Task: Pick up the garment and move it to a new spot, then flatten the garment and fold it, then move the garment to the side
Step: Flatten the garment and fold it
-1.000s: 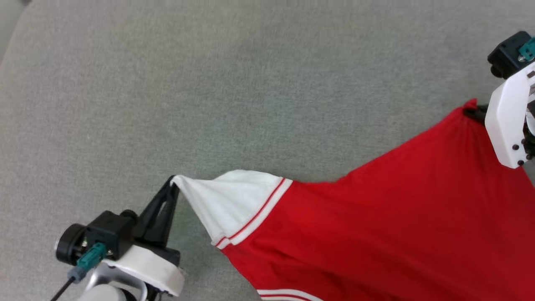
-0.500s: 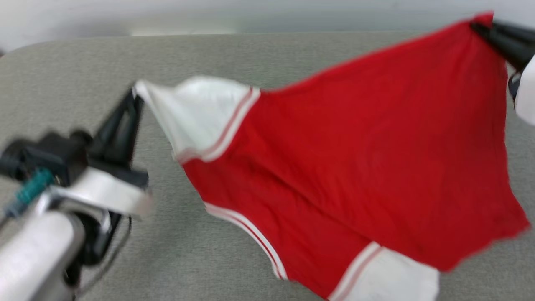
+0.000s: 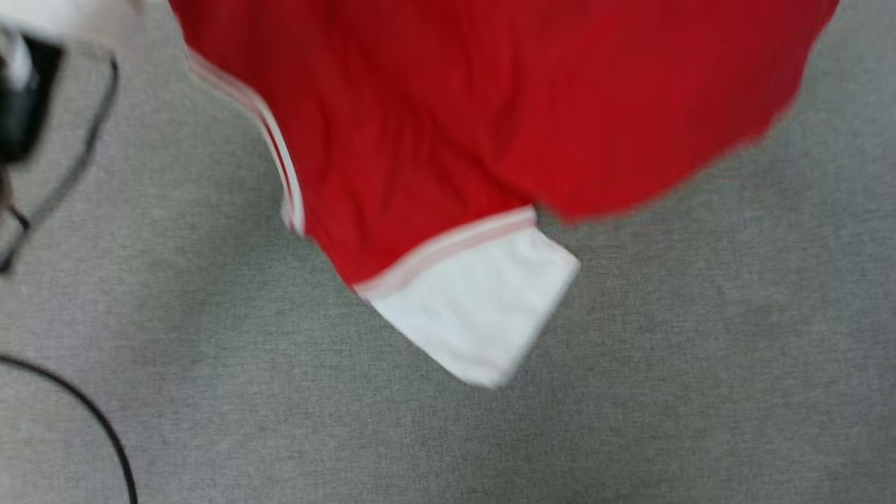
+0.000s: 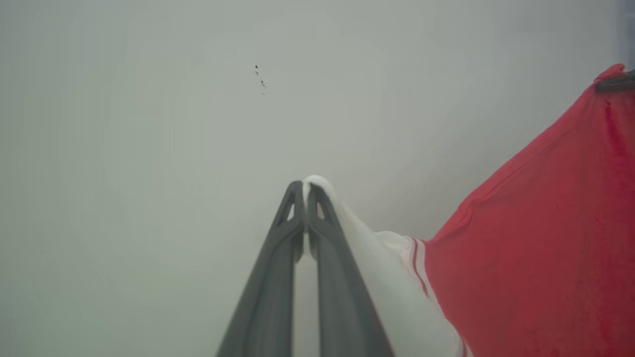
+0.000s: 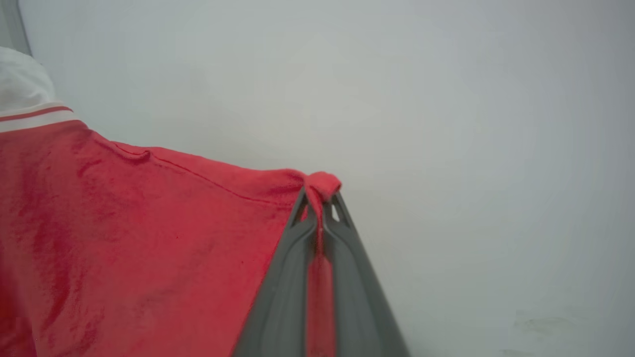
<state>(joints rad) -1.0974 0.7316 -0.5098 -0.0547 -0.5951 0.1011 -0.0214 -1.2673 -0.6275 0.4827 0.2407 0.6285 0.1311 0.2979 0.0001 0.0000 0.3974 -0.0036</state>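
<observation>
Clamped on garment (image 3: 490, 105) at two points: white sleeve tip in left gripper (image 4: 304, 193), red corner in right gripper (image 5: 317, 203). Spread between jaws above grey fabric surface (image 3: 665, 392); plain pale wall (image 4: 149, 124) beyond fingertips.

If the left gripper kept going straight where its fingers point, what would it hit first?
Nothing near: past the left gripper, shut on the garment by its white sleeve, lies a plain pale surface, perhaps a wall; how far is unclear.

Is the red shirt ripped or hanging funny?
No rip shows. The garment hangs lopsided: the left gripper pinches a white sleeve tip, the right gripper a red corner, and the other sleeve dangles loose.
</observation>
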